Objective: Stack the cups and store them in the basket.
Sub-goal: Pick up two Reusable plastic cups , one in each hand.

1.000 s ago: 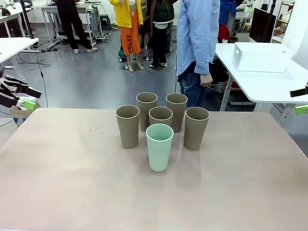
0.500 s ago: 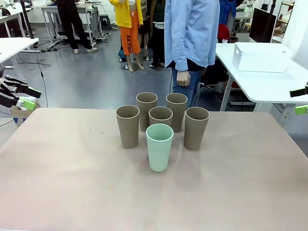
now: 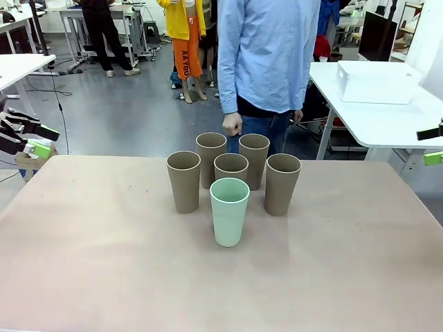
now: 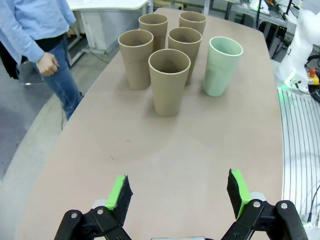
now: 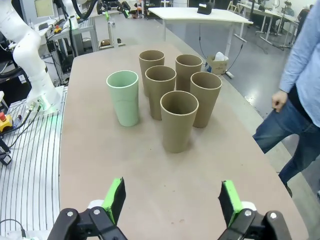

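Several tan-brown cups (image 3: 183,181) stand upright in a cluster at the table's middle, with one mint green cup (image 3: 230,211) in front of them. The white basket (image 3: 376,81) sits on a separate white table at the far right. My left gripper (image 3: 43,140) hangs open off the table's left edge and my right gripper (image 3: 432,145) hangs open off its right edge, both far from the cups. In the left wrist view the open left gripper (image 4: 178,195) faces the tan cups (image 4: 169,82) and mint cup (image 4: 222,66). The open right gripper (image 5: 172,200) likewise faces its nearest tan cup (image 5: 179,121) and the mint cup (image 5: 123,98).
A person in a light blue shirt (image 3: 266,48) stands at the far edge right behind the cups, one hand (image 3: 232,124) hanging near the back cup. The pinkish tabletop (image 3: 104,263) is bare around the cluster. The white side table (image 3: 387,121) lies beyond the right corner.
The person has stepped left along the far edge and now stands directly behind the cups. Both grippers and all cups stay where they were.
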Robot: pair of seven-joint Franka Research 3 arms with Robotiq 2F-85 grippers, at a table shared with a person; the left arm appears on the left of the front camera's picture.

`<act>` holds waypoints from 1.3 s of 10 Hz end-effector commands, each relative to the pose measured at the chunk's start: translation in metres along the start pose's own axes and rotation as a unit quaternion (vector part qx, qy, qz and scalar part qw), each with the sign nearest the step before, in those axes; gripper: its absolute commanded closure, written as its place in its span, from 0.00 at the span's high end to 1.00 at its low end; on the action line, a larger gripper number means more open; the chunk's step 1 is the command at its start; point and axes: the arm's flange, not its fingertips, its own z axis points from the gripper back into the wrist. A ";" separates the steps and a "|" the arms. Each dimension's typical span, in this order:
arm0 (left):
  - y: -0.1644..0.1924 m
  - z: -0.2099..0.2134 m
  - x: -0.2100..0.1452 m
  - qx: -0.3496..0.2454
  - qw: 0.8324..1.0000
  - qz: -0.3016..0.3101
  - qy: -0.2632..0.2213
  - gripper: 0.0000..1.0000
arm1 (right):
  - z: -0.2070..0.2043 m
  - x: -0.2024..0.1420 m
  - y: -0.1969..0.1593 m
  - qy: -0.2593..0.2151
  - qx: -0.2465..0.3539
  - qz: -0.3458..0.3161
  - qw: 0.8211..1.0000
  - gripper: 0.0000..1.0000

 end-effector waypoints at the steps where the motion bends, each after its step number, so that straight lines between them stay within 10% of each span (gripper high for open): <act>1: 0.000 0.001 0.000 -0.001 1.000 -0.009 -0.012 1.00 | 0.000 0.001 -0.004 -0.015 -0.002 0.014 1.000 1.00; 13: 0.000 0.001 0.000 -0.001 1.000 -0.009 -0.012 1.00 | 0.000 0.001 -0.004 -0.015 -0.002 0.014 1.000 1.00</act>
